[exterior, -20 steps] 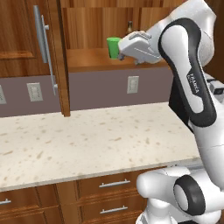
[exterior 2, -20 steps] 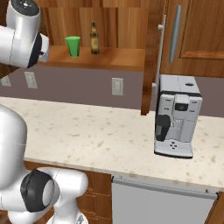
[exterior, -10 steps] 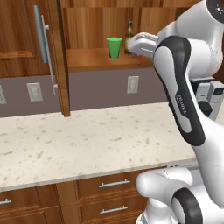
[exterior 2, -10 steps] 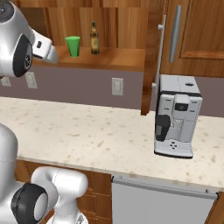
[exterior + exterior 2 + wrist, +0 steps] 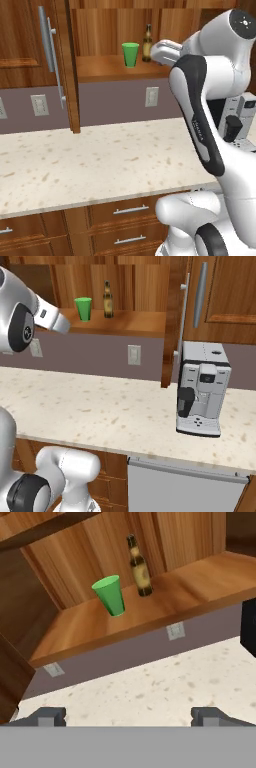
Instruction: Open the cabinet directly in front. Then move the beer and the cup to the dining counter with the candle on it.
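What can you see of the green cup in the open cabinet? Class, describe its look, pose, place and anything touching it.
The cup is a small, plain, bright green tumbler, smooth and plastic-looking, wider at its open rim and tapering toward its base. It stands upright on the reddish-brown wooden shelf of the open cabinet, above the speckled counter. The beer, a taller dark brown bottle, stands close beside it but apart. Nothing touches the cup except the shelf beneath it, and whether it holds anything cannot be told.

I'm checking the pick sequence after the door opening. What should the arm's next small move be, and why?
Probably ease the tool forward toward the beer. The cabinet already stands open, the beer and the cup stand upright and apart on its shelf, and the open tool holds nothing, short of both.
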